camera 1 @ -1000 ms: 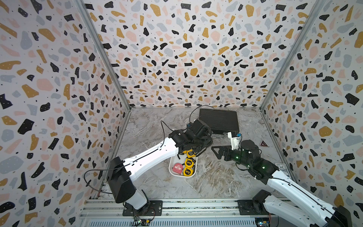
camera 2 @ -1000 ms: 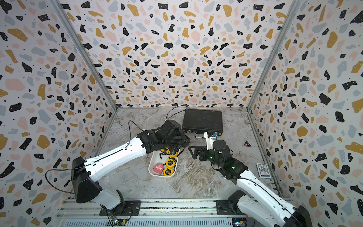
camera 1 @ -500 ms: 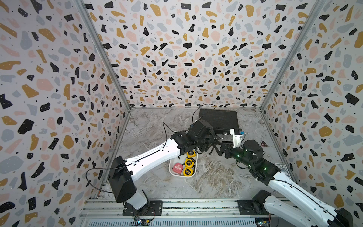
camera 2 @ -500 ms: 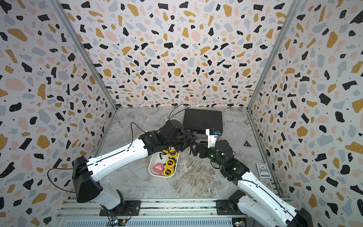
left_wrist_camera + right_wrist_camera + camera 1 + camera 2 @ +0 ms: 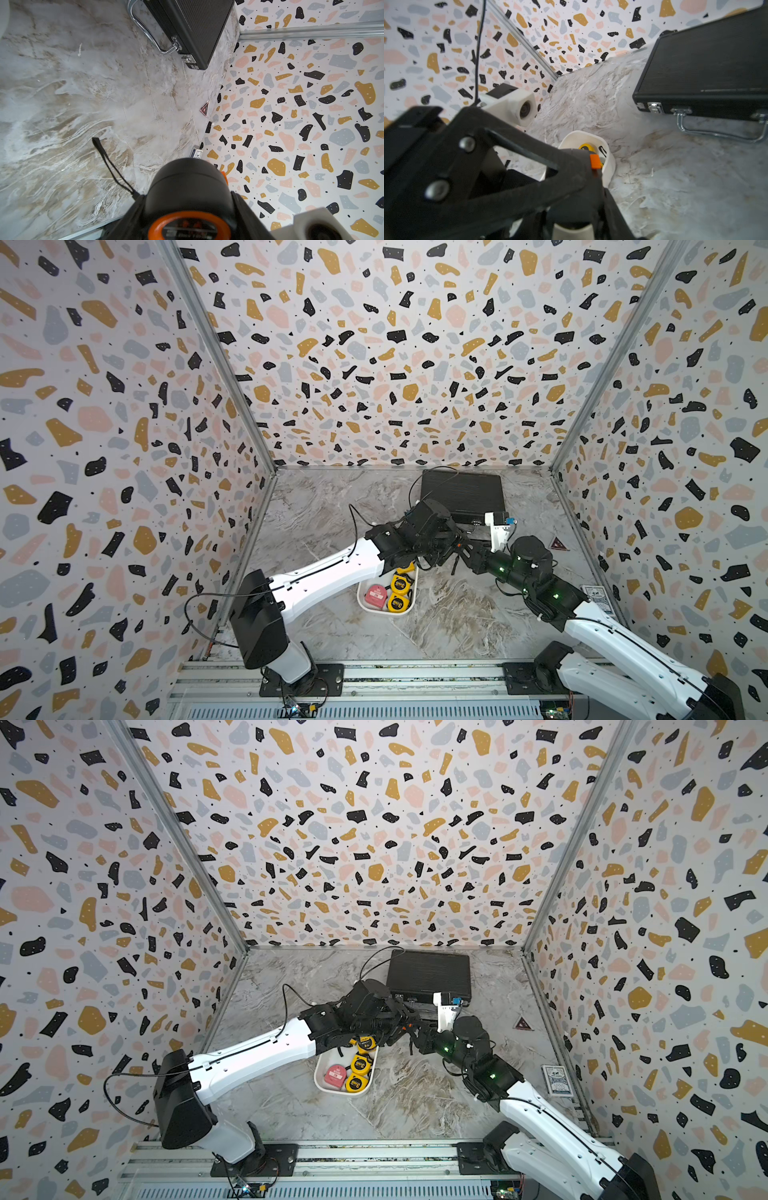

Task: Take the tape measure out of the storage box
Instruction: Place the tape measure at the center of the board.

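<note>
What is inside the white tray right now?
One pink tape measure and three yellow tape measures show in the white tray. The left arm covers the tray's far end, so anything there is hidden.

Print on the black tape measure (image 5: 188,187) is blurred, unreadable.

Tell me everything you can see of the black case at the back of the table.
The black case is a flat rectangular briefcase with a finely ribbed, dull lid and rounded corners. It is shut and lies flat on the marbled table, close to the back wall, with its long front edge facing the arms. That edge carries a curved shiny metal handle reaching out over the table, with small metal latches beside it.
</note>
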